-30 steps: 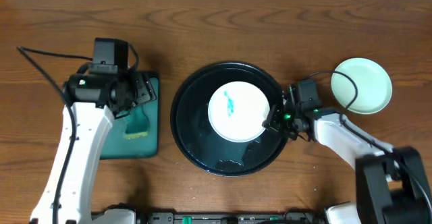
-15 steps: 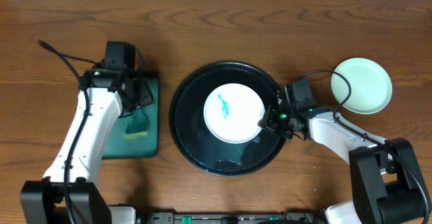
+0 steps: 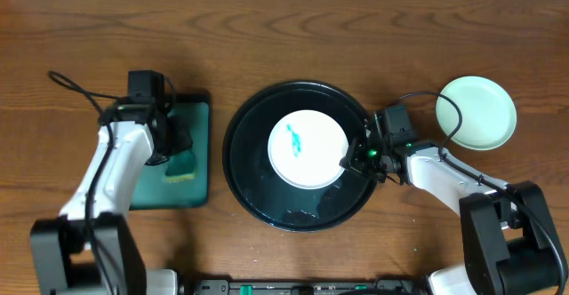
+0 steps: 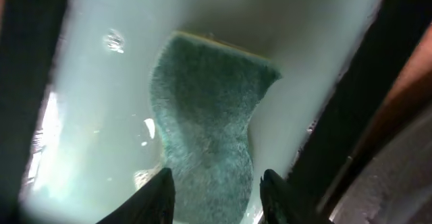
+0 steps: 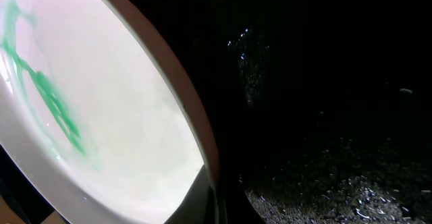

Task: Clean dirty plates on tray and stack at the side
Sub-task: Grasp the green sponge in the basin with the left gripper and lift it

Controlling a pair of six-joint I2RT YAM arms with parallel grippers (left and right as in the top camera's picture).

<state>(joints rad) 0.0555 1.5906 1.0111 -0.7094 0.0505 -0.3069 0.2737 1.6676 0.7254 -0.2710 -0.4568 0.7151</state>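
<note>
A white plate (image 3: 308, 148) with a teal smear lies in the round black tray (image 3: 258, 188). My right gripper (image 3: 356, 159) is shut on the plate's right rim. In the right wrist view the plate (image 5: 101, 102) fills the left, its rim pinched at my right gripper (image 5: 214, 200), with the wet tray floor (image 5: 324, 82) beyond. A mint-green plate (image 3: 476, 112) sits on the table at the right. My left gripper (image 3: 175, 146) hangs low over a green sponge (image 3: 181, 164). Up close the sponge (image 4: 206, 123) lies between the open jaws of the left gripper (image 4: 216, 190), a thin gap showing at the right finger.
The sponge rests in a dark green rectangular tray (image 3: 197, 117) left of the black tray, pale and wet inside (image 4: 101, 102) in the left wrist view. Water drops lie on the black tray's front floor (image 3: 298, 213). Cables trail from both arms.
The left gripper has dropped towards the sponge and its jaws have narrowed around it. The plate slid slightly left in the right gripper, then stayed still.
</note>
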